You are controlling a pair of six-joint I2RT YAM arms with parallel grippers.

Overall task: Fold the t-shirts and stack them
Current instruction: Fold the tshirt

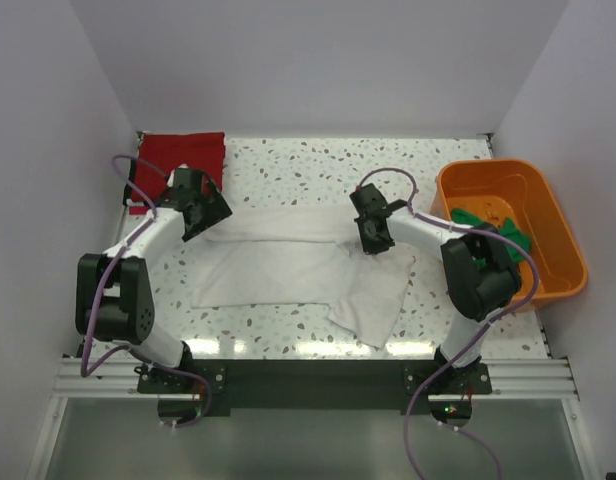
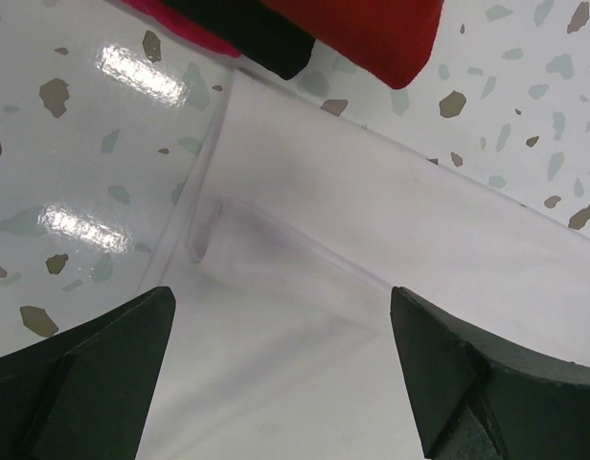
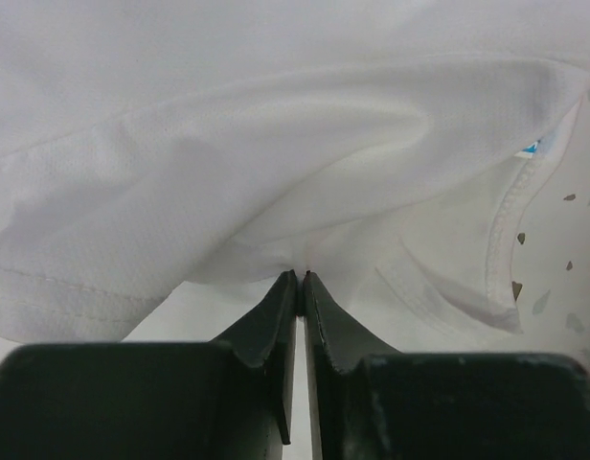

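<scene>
Right pincer (image 3: 302,278) of mine is nipped tight on a pucker of the white t-shirt (image 1: 288,270), which sprawls part-folded across the middle of the table (image 1: 288,160). My left pincer (image 2: 281,299) hangs wide above its left edge. One orange tub (image 1: 563,235) at the right holds one green t-shirt (image 1: 478,218), crumpled. One red t-shirt (image 1: 183,155) lies folded at the far-left corner, with one thin dark one (image 2: 266,38) against it. I judge the job about half done.

Left arm (image 1: 148,232) carries jaws spread wide; right arm (image 1: 424,232) has jaws pinched together.
</scene>
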